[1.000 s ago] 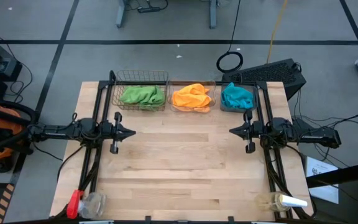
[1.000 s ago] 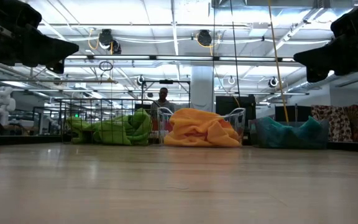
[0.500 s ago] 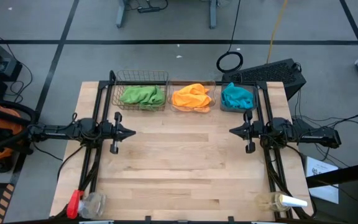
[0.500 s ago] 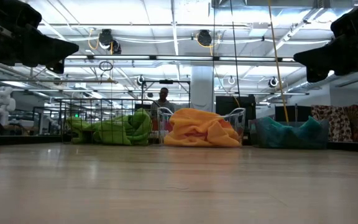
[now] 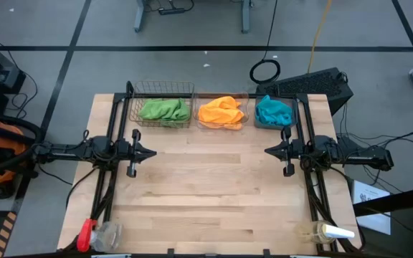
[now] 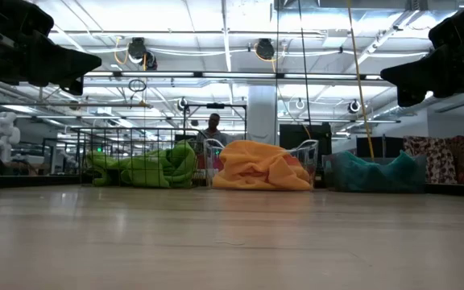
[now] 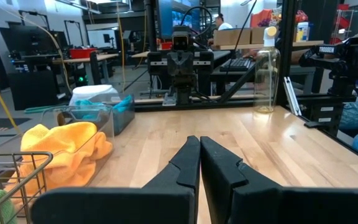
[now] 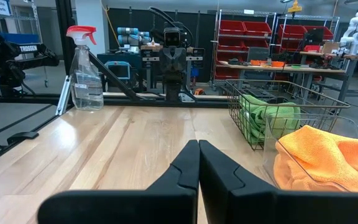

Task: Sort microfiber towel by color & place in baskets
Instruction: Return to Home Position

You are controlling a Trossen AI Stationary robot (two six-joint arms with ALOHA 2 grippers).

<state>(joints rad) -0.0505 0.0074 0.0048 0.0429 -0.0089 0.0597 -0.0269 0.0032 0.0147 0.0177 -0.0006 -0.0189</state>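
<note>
Three baskets stand in a row along the table's far edge. A dark wire-mesh basket [image 5: 162, 106] holds a green towel [image 5: 163, 110]. The clear tub [image 5: 221, 115] beside it holds an orange towel [image 5: 221, 111]. A dark grey tub [image 5: 272, 115] holds a teal towel [image 5: 273, 110]. My left gripper [image 5: 153, 152] hovers shut and level at the table's left side. Shut as well, my right gripper [image 5: 267, 151] hovers at the right side. Both point at the table's middle, with nothing between their fingers.
A spray bottle with a red head [image 5: 95, 234] stands at the near left corner. Another clear bottle [image 5: 325, 231] stands at the near right corner. The bare wooden tabletop [image 5: 206, 186] stretches between the two arms. A person [image 6: 211, 125] shows far behind the table.
</note>
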